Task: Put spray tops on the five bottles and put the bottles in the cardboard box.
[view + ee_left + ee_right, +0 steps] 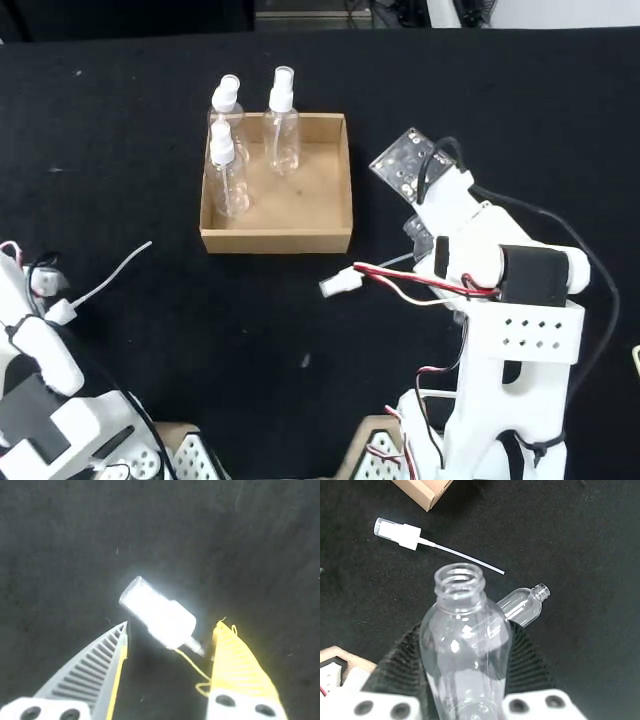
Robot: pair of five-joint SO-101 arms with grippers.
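Left claw (172, 626) open, spray top (157, 612) lying on worktop (60, 530) between its fingertips. Right claw (467, 635) clamped on uncapped bottle (461, 595); another bottle (522, 604) lies just beyond it.

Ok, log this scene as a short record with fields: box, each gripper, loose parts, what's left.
box: three capped bottles standing inside
left gripper: open, a spray top lying between its fingertips
right gripper: shut on an open bottle
loose parts: second bottle, uncapped, lying on its side; second top lying near a box corner
left to do: two bottles uncapped, not boxed
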